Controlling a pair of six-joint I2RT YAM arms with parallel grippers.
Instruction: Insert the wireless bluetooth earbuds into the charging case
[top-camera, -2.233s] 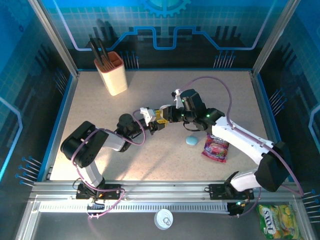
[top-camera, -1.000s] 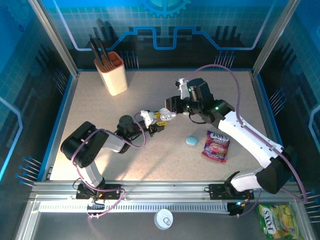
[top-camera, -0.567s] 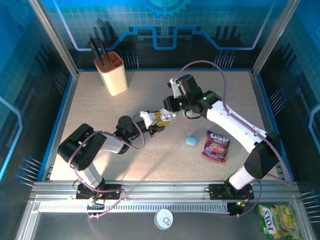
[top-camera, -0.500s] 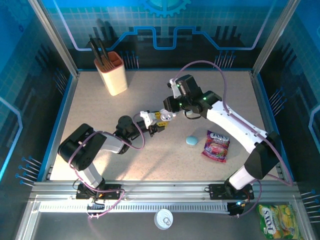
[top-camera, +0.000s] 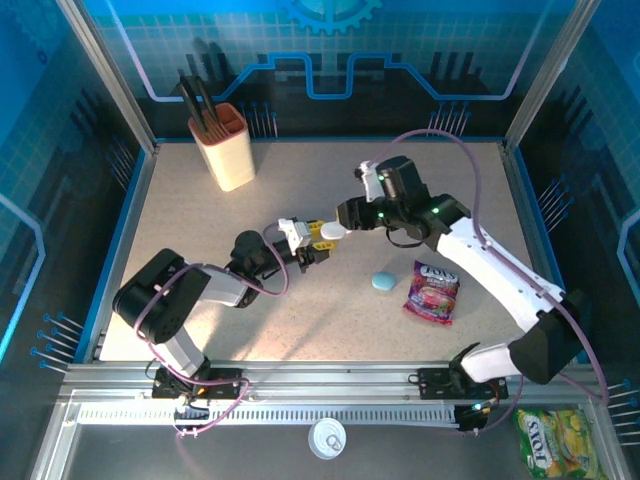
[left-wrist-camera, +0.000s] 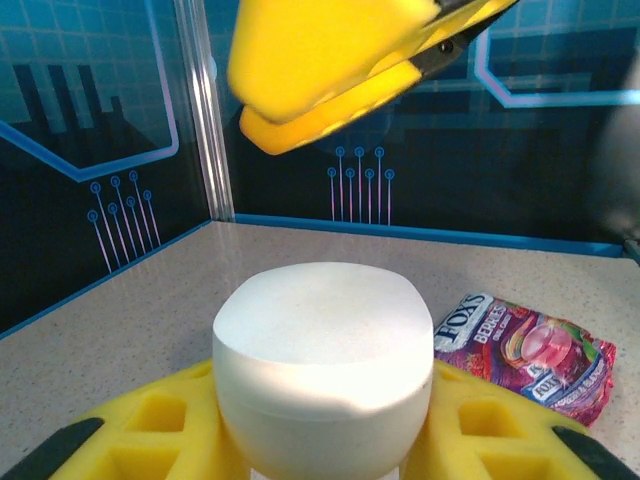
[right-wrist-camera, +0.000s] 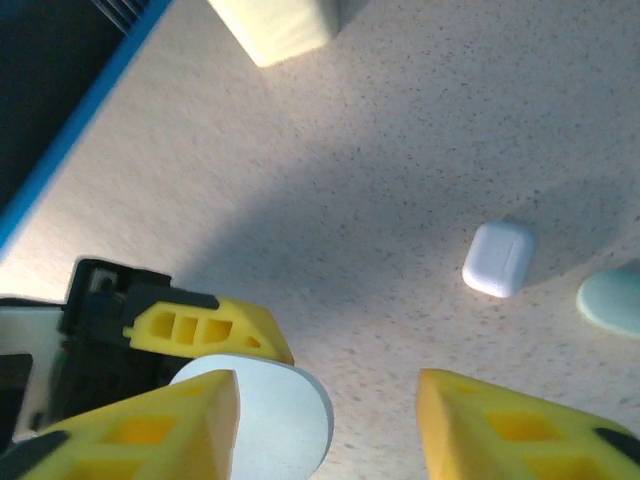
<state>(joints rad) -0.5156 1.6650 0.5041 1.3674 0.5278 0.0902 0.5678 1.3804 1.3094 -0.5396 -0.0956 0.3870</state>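
- Right arm swings rightward, the right claw spread wide, empty, just beside the charging case
- That case sits clamped in the left claw; a light-blue case lies on the bench

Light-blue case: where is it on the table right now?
In the top view the light-blue case lies on the table, right of centre. It sits just left of the candy packet, with a small gap between them.

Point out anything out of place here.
A yellow-green candy bag lies off the table, beyond the front rail at right. A white round object sits there too, near the middle. Nothing looks spilled.
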